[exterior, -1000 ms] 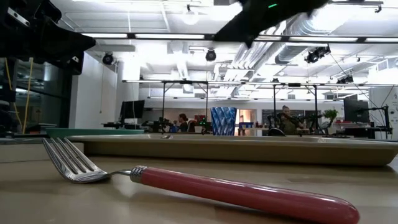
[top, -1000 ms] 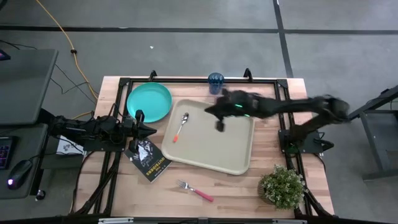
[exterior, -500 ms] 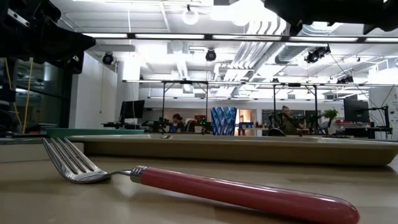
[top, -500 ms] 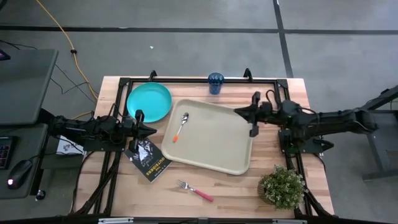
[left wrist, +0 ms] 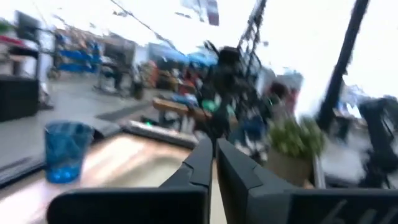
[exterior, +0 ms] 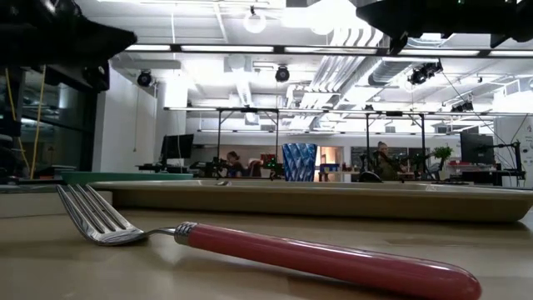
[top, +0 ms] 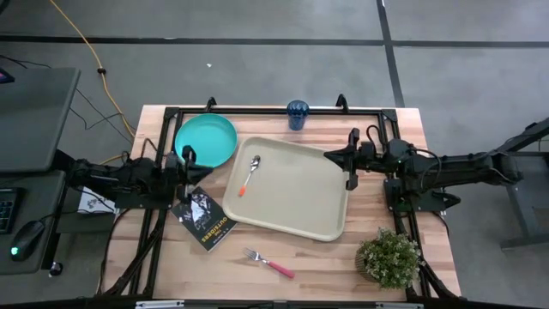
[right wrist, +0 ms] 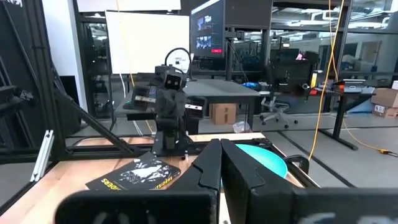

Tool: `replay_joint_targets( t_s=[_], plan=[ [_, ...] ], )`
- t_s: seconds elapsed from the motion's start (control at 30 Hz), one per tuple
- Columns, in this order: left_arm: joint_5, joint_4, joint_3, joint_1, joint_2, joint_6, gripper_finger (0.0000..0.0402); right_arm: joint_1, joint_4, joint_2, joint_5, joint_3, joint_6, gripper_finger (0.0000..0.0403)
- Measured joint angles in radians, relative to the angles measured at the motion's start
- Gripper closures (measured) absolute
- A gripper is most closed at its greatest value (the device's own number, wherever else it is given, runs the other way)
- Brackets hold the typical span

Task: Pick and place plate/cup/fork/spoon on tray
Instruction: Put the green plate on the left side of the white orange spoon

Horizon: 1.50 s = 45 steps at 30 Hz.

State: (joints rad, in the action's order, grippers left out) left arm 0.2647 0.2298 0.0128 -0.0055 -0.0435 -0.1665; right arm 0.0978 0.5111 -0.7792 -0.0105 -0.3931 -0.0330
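The spoon (top: 250, 174) lies on the tray (top: 300, 215) at centre frame. The left gripper (top: 187, 160), fingers together, sits left of centre beside the plate (top: 206, 140). The right gripper (top: 349, 160), fingers together and empty, sits at the tray's right rim.

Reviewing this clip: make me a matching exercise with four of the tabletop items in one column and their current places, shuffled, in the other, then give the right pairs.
Things:
1. spoon
2. fork
3. cup
4. plate

Places:
A. on the bare table at its far edge, beyond the tray
B. on the table off the tray's far left corner
C. lying inside the tray, near its left rim
D. on the table in front of the tray, near the front edge

Pairs: 1-C, 2-D, 3-A, 4-B
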Motion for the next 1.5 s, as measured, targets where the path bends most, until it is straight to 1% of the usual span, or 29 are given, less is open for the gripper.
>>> replay_joint_targets(
  t_s=[0.07,0.17,0.23,0.3,0.4,0.47,0.53,0.57,0.63,0.73,0.8,0.87,1.0,1.1,1.27,1.33,1.43,1.5],
  plan=[
    [0.03,0.044,0.006,0.0,-0.041,0.002,0.0382,0.0,0.003,0.0,0.0,0.0,0.0,0.0403],
    [0.114,0.008,0.043,0.0,-0.141,-0.017,0.0345,0.0,0.003,0.0,0.0,0.0,0.0,0.0403],
    [0.183,-0.042,0.093,0.0,-0.243,-0.044,0.0314,0.0,0.002,0.0,-0.001,0.0,0.0,0.0403],
    [0.24,-0.16,0.168,0.0,-0.357,-0.09,0.0283,0.0,0.002,0.0,-0.001,0.0,0.0,0.0403],
    [0.271,-0.447,0.322,0.02,-0.532,-0.203,0.0243,0.0,0.002,0.0,-0.001,0.0,0.0,0.0403],
    [0.264,-0.665,0.42,0.047,-0.647,-0.309,0.0223,0.0,-0.006,0.0,-0.001,0.0,0.0,0.0403],
    [0.24,-0.815,0.494,0.078,-0.758,-0.393,0.021,0.0,-0.015,0.0,-0.001,0.0,0.0,0.0403],
    [0.226,-0.867,0.52,0.093,-0.805,-0.419,0.0206,0.0,-0.016,0.0,-0.001,0.0,-0.001,0.0403],
    [0.165,-0.921,0.557,0.125,-0.893,-0.433,0.0202,0.0,-0.021,0.0,-0.001,0.0,0.0,0.0403],
    [0.016,-0.931,0.575,0.171,-0.998,-0.414,0.0203,0.0,-0.022,0.0,-0.001,0.0,0.0,0.0403],
    [-0.041,-0.915,0.576,0.195,-1.054,-0.393,0.0205,0.0,-0.023,0.0,-0.002,0.0,-0.007,0.0403],
    [-0.039,-0.911,0.576,0.216,-1.105,-0.378,0.0208,0.0,-0.025,0.0,-0.005,0.0,-0.02,0.0403],
    [0.028,-0.911,0.576,0.259,-1.174,-0.373,0.021,0.0,-0.037,0.0,-0.014,0.0,-0.027,0.0403],
    [0.08,-0.908,0.576,0.283,-1.196,-0.372,0.0211,0.0,-0.044,0.0,-0.014,0.0,-0.027,0.0403],
    [0.129,-0.911,0.576,0.294,-1.196,-0.346,0.0211,0.0,-0.048,0.0,-0.014,0.0,-0.027,0.0403],
    [0.117,-0.916,0.576,0.296,-1.204,-0.344,0.0211,0.0,-0.048,0.0,-0.014,0.0,-0.027,0.0403],
    [0.062,-0.919,0.576,0.309,-1.241,-0.335,0.0211,0.0,-0.048,0.0,-0.014,0.0,-0.027,0.0403],
    [0.07,-0.916,0.576,0.319,-1.28,-0.335,0.0211,0.0,-0.052,0.0,-0.014,0.0,-0.027,0.0403]
  ],
)
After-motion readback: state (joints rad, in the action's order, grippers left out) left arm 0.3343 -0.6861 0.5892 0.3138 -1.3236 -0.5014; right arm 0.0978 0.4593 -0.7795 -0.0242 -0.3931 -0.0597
